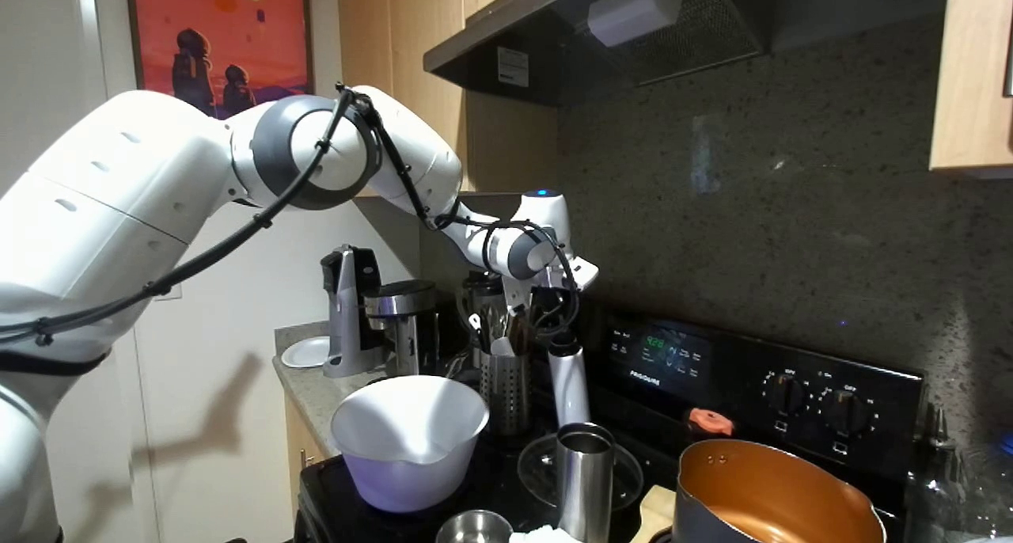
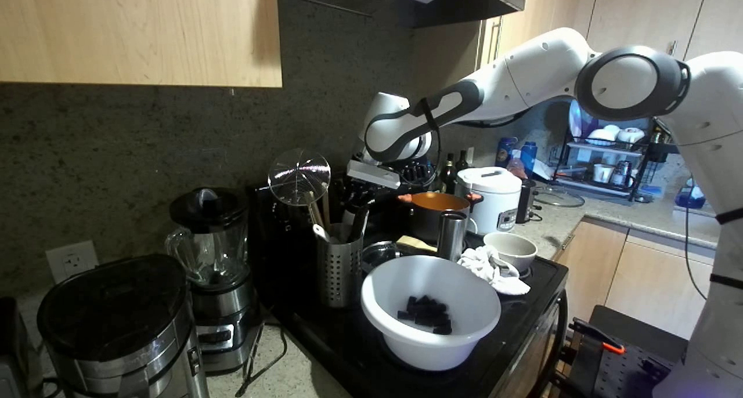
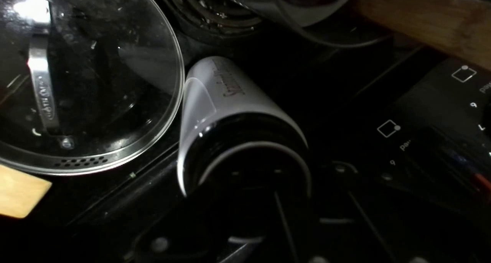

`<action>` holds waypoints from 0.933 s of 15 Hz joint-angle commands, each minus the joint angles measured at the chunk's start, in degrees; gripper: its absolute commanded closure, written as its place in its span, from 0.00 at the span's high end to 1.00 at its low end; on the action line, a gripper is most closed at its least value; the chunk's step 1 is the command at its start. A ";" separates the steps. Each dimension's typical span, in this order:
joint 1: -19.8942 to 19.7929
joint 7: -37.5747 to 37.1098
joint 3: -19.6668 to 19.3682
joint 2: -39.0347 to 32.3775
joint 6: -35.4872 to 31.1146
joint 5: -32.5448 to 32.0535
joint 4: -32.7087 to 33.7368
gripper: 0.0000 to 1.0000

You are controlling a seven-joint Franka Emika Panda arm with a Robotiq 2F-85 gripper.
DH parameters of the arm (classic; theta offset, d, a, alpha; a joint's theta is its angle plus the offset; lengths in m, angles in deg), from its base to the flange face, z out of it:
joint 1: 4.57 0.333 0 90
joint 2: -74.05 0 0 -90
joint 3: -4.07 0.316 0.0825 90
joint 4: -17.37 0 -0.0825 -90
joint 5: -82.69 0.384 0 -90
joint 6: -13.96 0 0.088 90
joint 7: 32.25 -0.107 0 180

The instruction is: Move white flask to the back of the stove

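The white flask is at the rear of the stove, in front of its back panel. In an exterior view it looks slightly tilted, and its base is hidden behind a steel cup. In the wrist view, the flask with its dark cap reaches down beside a glass lid. My gripper is at the top of the flask. In the wrist view, the dark gripper overlaps the dark cap, so its hold and opening are unclear. In an exterior view utensils and the gripper mostly hide the flask.
A utensil holder stands close beside the flask. The glass lid, steel cup, white bowl and copper-lined pot are on the stovetop. The range hood hangs above.
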 commanded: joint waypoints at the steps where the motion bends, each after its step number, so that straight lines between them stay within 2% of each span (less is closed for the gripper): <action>1: 1.98 -4.42 -2.16 -1.39 0.63 -0.77 2.87 0.03; 5: 3.96 -8.64 -3.80 -2.34 4.51 -3.27 6.87 0.03; 9: 5.62 -13.20 -4.87 -3.36 12.98 -7.26 12.71 0.03; 14: 5.15 -15.87 -4.13 -5.72 22.41 -9.43 18.63 0.03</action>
